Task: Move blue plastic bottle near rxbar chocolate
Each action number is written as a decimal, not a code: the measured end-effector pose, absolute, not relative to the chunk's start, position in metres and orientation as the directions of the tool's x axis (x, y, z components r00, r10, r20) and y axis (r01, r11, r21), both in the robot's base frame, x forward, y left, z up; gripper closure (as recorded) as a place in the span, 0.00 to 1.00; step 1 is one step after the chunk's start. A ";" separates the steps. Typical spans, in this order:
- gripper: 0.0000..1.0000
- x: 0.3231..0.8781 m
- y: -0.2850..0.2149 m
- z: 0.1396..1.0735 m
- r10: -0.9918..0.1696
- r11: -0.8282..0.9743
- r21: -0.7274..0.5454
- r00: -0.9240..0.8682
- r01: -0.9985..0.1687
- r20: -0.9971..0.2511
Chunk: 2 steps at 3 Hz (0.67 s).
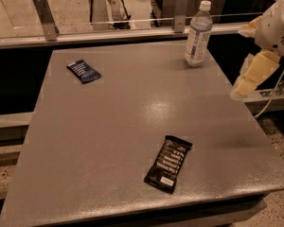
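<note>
camera view: blue plastic bottle (198, 34) upright, apart from pincer (241, 89) at right.

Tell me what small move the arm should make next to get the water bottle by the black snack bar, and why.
Probably bring the gripper over to the bottle, which stands upright and untouched near the far edge of the table. The gripper hangs beyond the table's side; the black bar lies near the front.
</note>
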State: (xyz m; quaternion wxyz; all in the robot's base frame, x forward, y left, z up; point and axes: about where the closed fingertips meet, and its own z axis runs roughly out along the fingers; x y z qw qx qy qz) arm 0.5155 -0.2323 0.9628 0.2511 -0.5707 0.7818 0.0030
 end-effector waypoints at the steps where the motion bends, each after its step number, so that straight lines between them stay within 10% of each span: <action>1: 0.00 0.559 -0.243 0.956 -0.834 0.412 -0.317 -0.213 -0.854 -0.510; 2: 0.00 0.600 -0.246 0.950 -0.751 0.476 -0.337 -0.177 -0.812 -0.636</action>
